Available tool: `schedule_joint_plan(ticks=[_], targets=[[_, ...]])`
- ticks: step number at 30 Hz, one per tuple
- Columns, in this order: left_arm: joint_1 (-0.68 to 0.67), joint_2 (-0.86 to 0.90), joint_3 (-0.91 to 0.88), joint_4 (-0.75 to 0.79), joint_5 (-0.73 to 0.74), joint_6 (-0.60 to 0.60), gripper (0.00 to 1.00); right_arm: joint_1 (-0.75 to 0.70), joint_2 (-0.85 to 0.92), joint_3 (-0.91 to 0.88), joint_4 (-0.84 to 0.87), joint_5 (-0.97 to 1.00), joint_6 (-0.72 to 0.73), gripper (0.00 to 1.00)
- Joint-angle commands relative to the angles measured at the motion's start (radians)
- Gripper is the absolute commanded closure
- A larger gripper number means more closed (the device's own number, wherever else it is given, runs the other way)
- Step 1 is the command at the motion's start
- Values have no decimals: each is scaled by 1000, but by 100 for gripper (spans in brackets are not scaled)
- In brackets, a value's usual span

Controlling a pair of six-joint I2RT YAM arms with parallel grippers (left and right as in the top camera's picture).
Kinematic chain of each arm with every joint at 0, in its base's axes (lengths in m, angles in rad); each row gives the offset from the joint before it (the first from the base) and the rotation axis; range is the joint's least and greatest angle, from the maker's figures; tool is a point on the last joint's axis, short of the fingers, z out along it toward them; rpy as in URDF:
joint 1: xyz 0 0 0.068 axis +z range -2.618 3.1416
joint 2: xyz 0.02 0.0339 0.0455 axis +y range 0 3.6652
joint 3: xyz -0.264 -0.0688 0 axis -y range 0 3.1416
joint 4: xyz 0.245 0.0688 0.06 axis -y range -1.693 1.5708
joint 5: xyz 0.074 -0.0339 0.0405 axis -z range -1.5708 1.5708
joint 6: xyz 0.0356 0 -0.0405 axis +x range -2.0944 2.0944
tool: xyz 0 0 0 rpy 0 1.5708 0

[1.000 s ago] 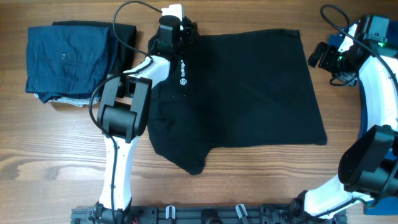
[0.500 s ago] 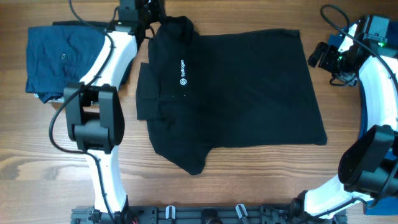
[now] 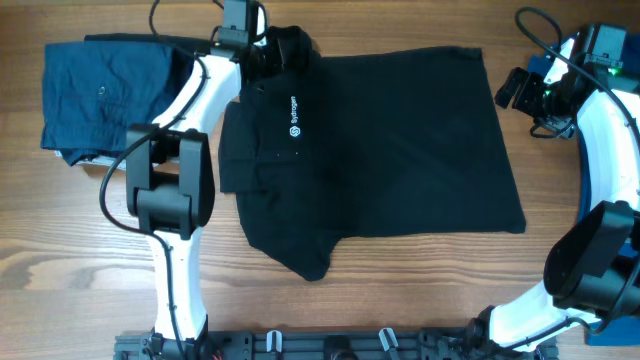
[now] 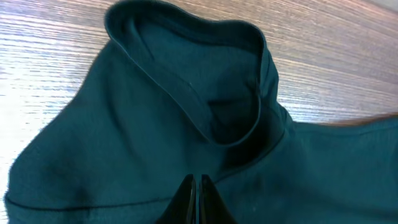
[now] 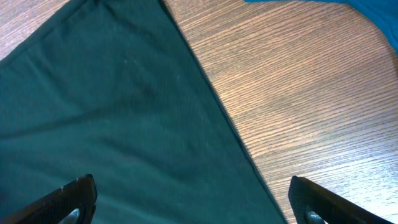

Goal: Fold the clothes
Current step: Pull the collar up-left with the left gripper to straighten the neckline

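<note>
The left arm has moved a little to the left from where it was a second ago, and back from the surface's far edge, and the left claw has gone from apart to together; the right arm has not moved. From overhead, the black shirt lies spread over the middle of the surface, its bunched collar near the far edge and its white logo facing up. The left claw meets that collar from the left. A navy pile sits at the far left corner, just left of the shirt. The right claw hangs beside the shirt's far right corner. At the left wrist, the fingers are pressed together, tips on the cloth just below the standing collar; whether cloth is caught between them cannot be told. At the right wrist, the claw stands wide apart, clamped on nothing, above the shirt's edge and bare wood, with blue cloth in the picture's top right corner.
</note>
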Motion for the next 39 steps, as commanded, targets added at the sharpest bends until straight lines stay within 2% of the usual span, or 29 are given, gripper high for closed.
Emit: schedule_joint_plan(ticks=[1,22,39], targets=[[-13,18,-5,2,11,9,96,-2,-7,8,2,6,-17,0],[-46,129,-5,140,-6,1,96,-2,-7,8,2,6,-18,0],[-46,135,-5,214,-49,1,96,-2,-7,8,2,6,-17,0]])
